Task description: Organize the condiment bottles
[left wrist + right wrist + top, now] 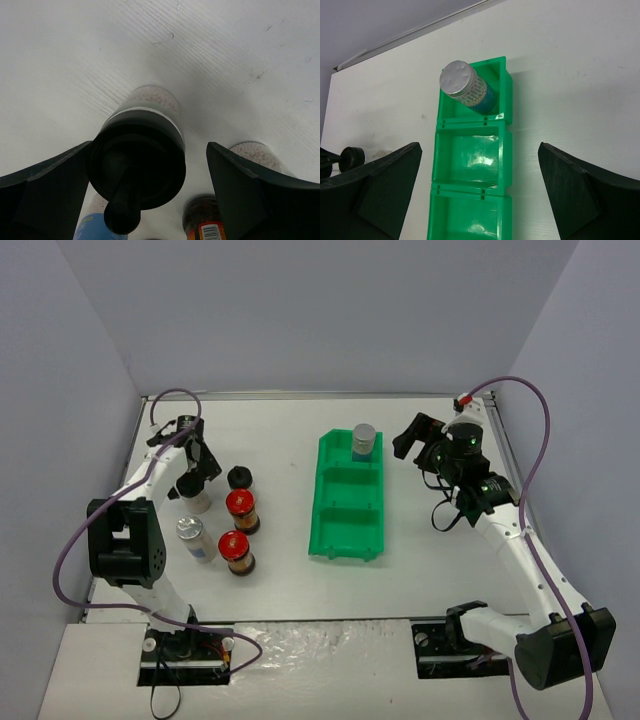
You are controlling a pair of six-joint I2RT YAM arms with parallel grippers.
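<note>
White table (440,570), grey walls, nothing else around. The bin (345,552) sat mid-table with three cells in a row.

Progress: one of six jars was binned. The silver jar (364,440) was in the far cell. The right wrist view made it look tipped and the top view made it look upright, so I couldn't tell which. The middle and near cells held nothing.

Five were not yet sorted, all clustered on the table's left side, well apart from the bin:
- black jar (137,170), pale body, between the left gripper's fingers
- other black jar (239,477), just beside it toward the bin
- red jar (241,508), with the other red jar (236,550) nearer the bases
- other silver jar (192,537), beside the nearer red one

The left gripper (148,150) was spread wide, straddling the black jar's cap. There was a clear gap on one side, and the other finger looked close to or on the cap. It was not clamped. My read: it was lined up for a grasp, not yet holding.

The right gripper (480,150) was spread wide and held nothing. It hung beside the bin's far end, looking down at the silver jar.

Judgement: early stage, roughly a sixth done. If the cells go by cap colour, the other silver jar belongs with the first, leaving one cell each for black and red.
</note>
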